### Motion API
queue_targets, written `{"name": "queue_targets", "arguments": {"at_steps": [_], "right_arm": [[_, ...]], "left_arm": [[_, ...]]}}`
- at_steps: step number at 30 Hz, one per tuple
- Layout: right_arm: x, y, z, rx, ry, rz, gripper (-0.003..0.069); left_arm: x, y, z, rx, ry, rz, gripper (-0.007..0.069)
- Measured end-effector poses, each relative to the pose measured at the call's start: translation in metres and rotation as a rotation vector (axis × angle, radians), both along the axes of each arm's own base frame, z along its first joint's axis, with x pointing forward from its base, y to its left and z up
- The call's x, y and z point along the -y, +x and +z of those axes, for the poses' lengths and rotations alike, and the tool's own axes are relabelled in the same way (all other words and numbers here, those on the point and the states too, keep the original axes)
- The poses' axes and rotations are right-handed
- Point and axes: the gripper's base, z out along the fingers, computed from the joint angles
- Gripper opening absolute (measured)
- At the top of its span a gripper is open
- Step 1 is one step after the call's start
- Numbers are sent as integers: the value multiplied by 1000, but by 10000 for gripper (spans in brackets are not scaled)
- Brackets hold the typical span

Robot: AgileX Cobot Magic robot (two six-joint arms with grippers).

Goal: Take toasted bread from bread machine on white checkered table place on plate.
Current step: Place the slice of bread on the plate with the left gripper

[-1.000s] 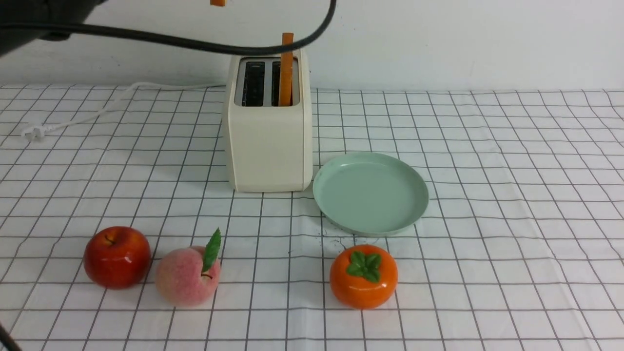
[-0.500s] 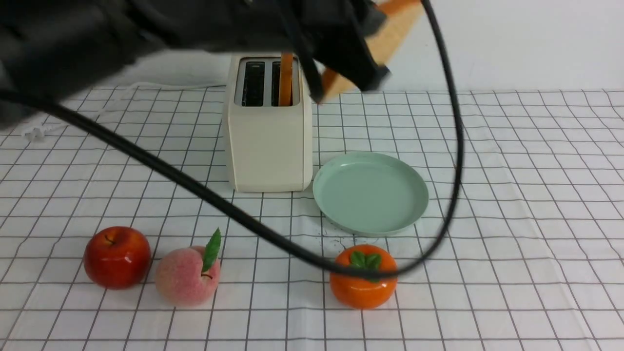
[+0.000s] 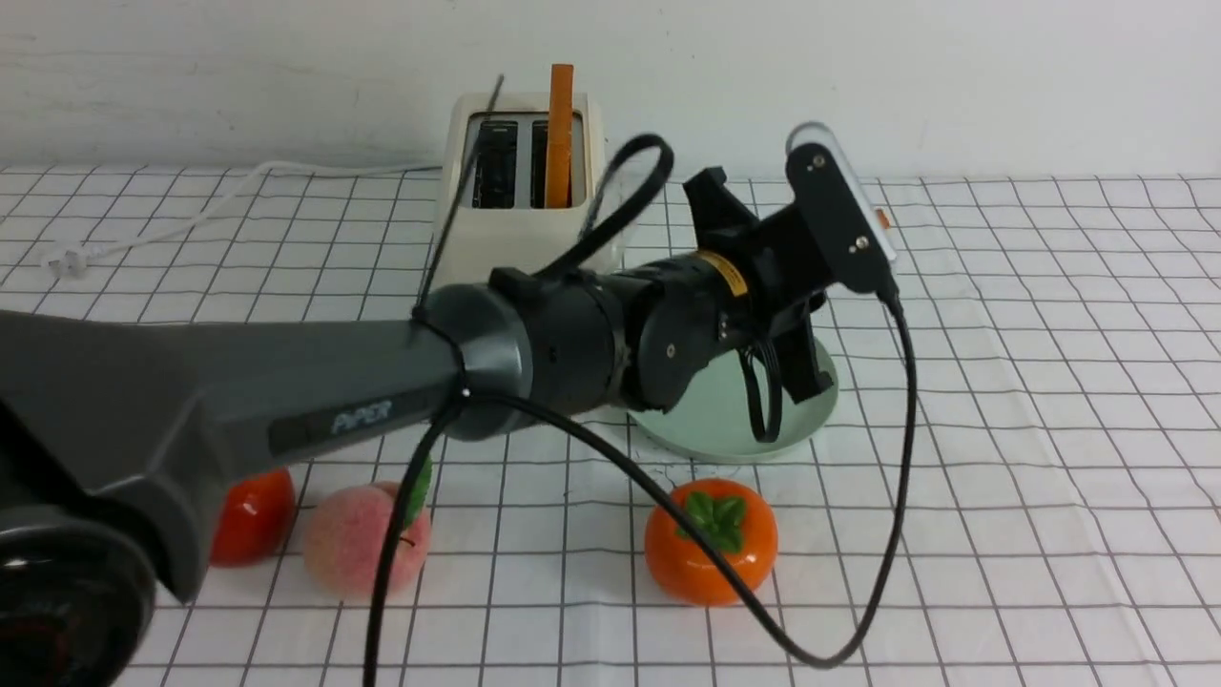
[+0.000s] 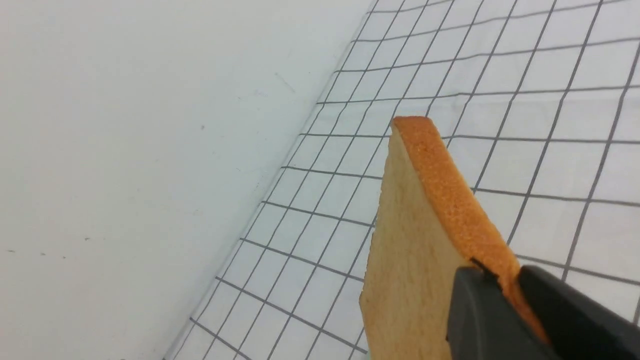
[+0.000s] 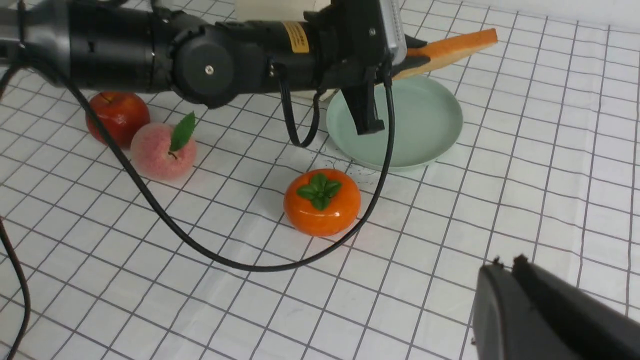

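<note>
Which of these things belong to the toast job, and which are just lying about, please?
Job: held toast slice, left gripper, second slice, bread machine, plate, checkered table.
Lying about: apple, peach, persimmon.

Your front view looks forward across the table (image 3: 1002, 382). Your right wrist view shares the plate (image 5: 420, 125); the left wrist view hugs the toast (image 4: 415, 260).

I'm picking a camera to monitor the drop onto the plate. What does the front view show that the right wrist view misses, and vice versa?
Front view only: the second toast slice standing in the bread machine's right slot, and the white power cord. Right wrist view only: the held toast slice (barely glimpsed from the front), tilted in the left gripper by the plate's far rim, and the shut right gripper. Both: the plate, persimmon, peach, apple and left arm.
</note>
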Motion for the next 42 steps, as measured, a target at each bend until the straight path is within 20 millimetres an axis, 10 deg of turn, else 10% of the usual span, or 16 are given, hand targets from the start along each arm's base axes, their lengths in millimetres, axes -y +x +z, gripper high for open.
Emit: {"name": "queue_targets", "arguments": {"at_steps": [20, 33, 42], "right_arm": [[0, 2, -15, -36, -2, -2, 34], [0, -1, -13, -3, -18, 7, 34], [0, 0, -12, 20, -34, 12, 34]], "left_arm": [[1, 9, -48, -101, 67, 52, 64], [-1, 4, -44, -308, -88, 120, 503], [-1, -9, -15, -376, -132, 55, 586]]}}
